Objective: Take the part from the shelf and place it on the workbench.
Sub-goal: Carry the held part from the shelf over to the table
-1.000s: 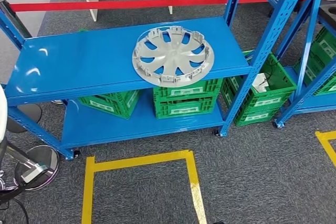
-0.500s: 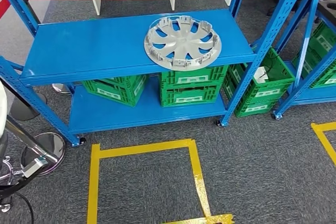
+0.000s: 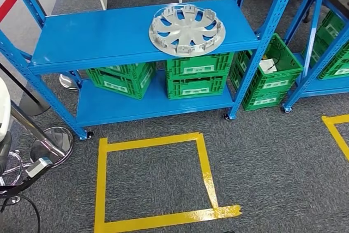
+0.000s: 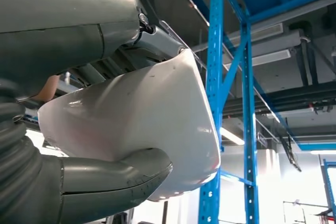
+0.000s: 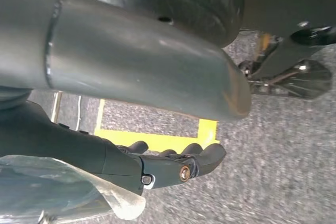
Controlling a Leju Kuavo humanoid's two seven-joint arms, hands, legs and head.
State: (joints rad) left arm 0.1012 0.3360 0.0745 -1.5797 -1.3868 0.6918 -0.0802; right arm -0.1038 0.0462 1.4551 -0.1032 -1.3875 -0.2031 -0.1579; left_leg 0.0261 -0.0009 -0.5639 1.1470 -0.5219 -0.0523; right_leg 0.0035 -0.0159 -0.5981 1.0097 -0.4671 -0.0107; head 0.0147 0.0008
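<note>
Silver and flat, a wheel cover lies on the blue shelf's upper deck, ahead and slightly right, well apart from both hands; the right hand hangs with curled, empty fingers, the left hand grips a white panel.

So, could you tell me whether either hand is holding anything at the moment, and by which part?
A white panel is held. A silver wheel cover lies untouched on the blue shelf. The right hand hangs over the carpet, fingers curled on nothing; the left hand grips the white panel.
</note>
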